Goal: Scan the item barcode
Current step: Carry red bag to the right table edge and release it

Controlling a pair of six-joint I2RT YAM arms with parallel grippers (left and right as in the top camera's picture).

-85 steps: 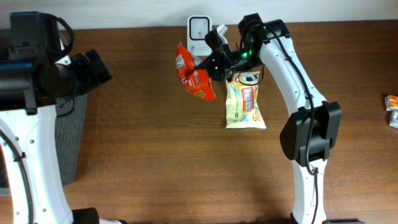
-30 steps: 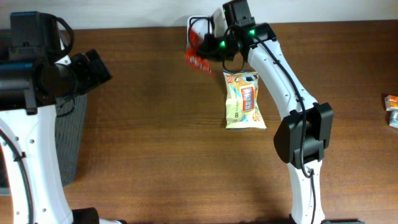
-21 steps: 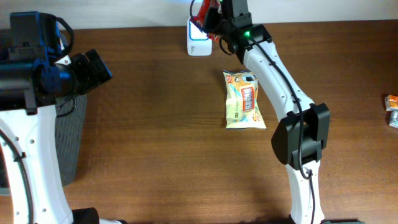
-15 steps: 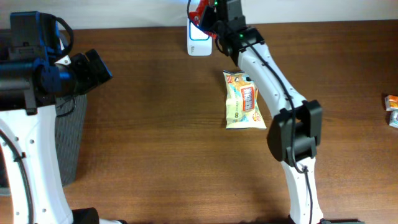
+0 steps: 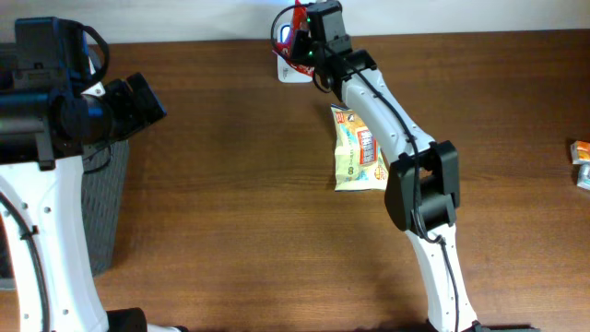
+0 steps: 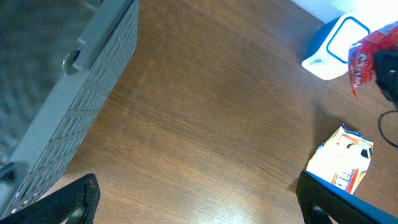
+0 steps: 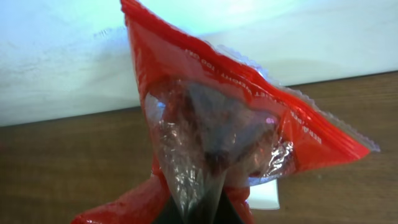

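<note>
Red crinkly plastic snack packet (image 7: 224,118) held in air over white box scanner (image 5: 291,70), far tabletop edge. Right end effector (image 5: 310,44) pressed together, pinching one end of packet. Left end effector (image 5: 138,100) spread wide, empty, near grey slatted bin (image 6: 81,93). Packet likely light, soft, slippery film; flops, twists, contents crushable. Best hold: flat sealed seam, clear of barcode.

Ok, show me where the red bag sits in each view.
Overhead: red bag, top centre.
Left wrist: bag, upper right edge.
Right wrist: bag, fills the middle.
Landmark: white scanner, right by the bag in all three.
</note>
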